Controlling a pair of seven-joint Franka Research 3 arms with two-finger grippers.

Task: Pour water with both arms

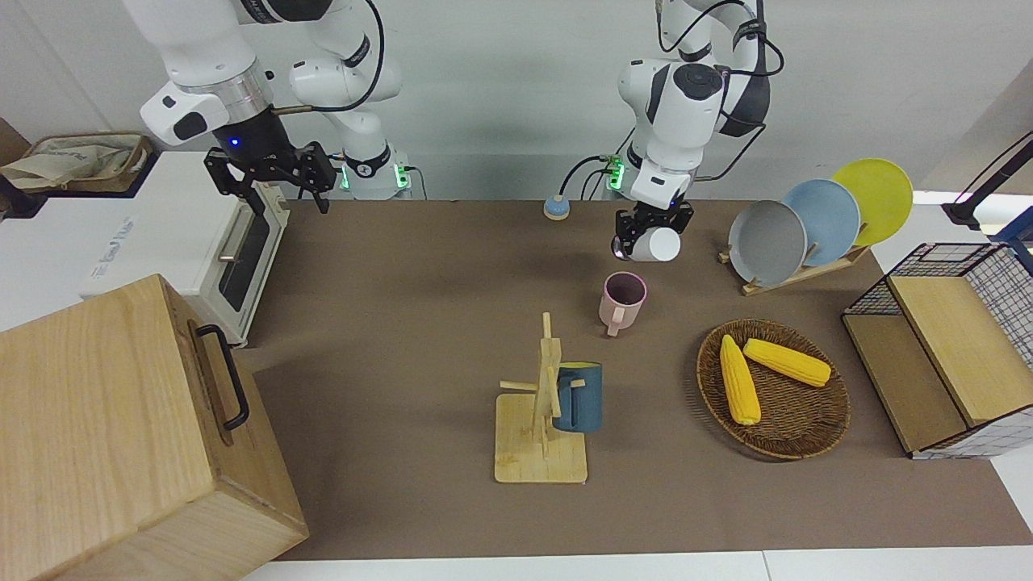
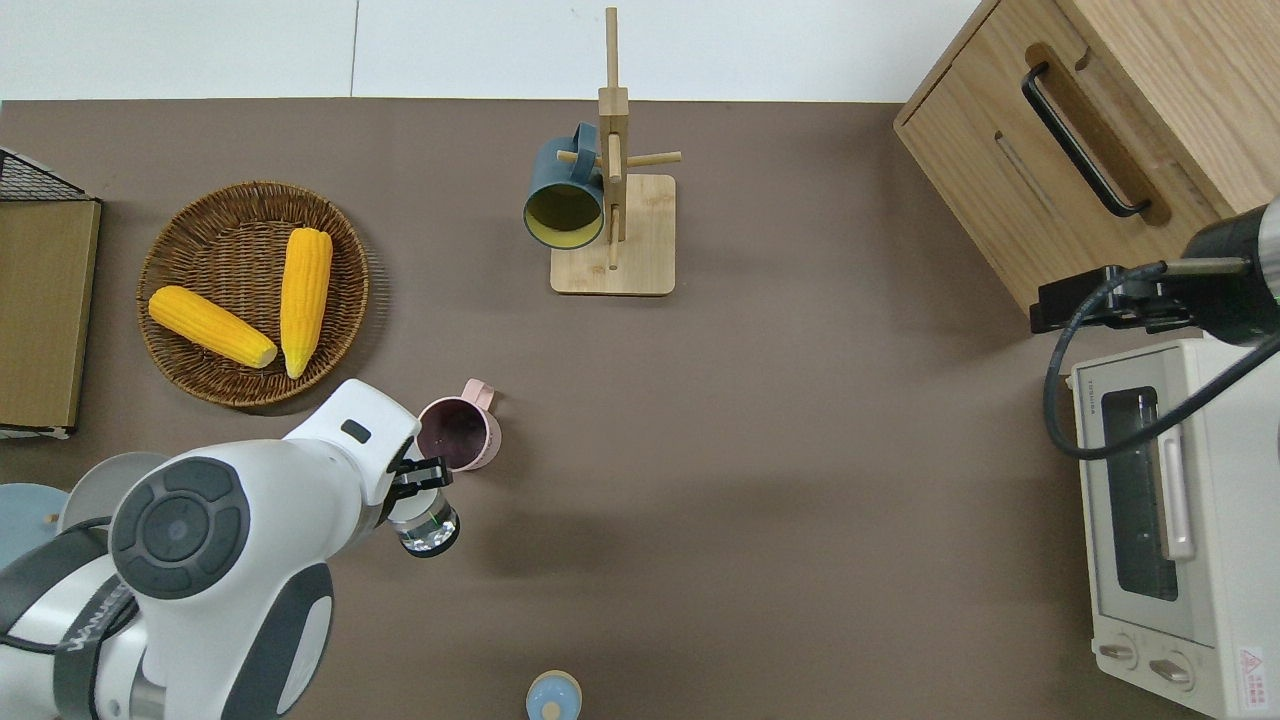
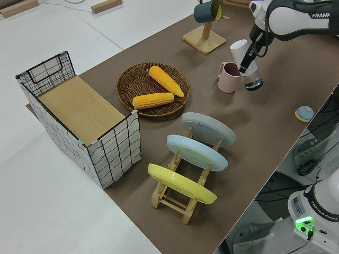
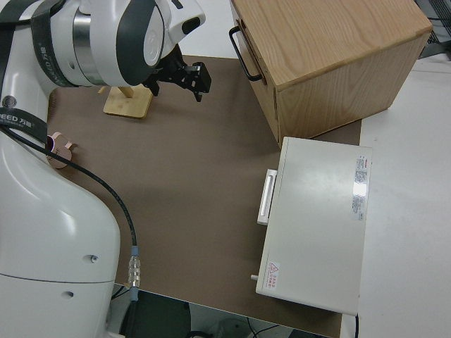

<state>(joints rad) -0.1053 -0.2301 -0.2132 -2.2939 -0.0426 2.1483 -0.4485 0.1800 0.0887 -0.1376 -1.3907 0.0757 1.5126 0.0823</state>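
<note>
Closest to the robots, a small blue round cap point(image 2: 553, 697) lies on the brown table mat point(image 2: 800, 450), apart from everything else. Toward the left arm's end, three plates point(image 1: 799, 226), grey, blue and yellow, lean on edge in a wooden rack.

The left gripper point(image 2: 420, 488) hangs over bare mat just beside the pink mug point(image 2: 458, 433). Its fingers are clamped on a clear container point(image 2: 428, 528) with a white upper part. The side view shows the container tilted, its clear base low and its white end raised toward the mug. A little water sits in the clear base. The container's mouth is not over the mug, and no stream shows between them.

The pink mug stands upright on the mat, its handle pointing away from the robots and its inside dark. Whether it holds water cannot be told.

Farther out, toward the left arm's end, a round wicker basket point(image 2: 190, 215) holds two yellow corn cobs point(image 2: 305, 300), their near tips almost meeting. A wire crate point(image 3: 114, 151) with a wooden top stands at that end of the table.

Farthest from the robots, near the middle of the table, a wooden mug stand point(image 2: 612, 235) carries a dark blue mug point(image 2: 562, 195) hung on one peg.

The right gripper point(image 1: 286, 194) is parked, its fingers spread wide. At that arm's end are a white toaster oven point(image 2: 1170, 520) and, farther out, a large wooden box point(image 2: 1000, 150) with a black handle.
</note>
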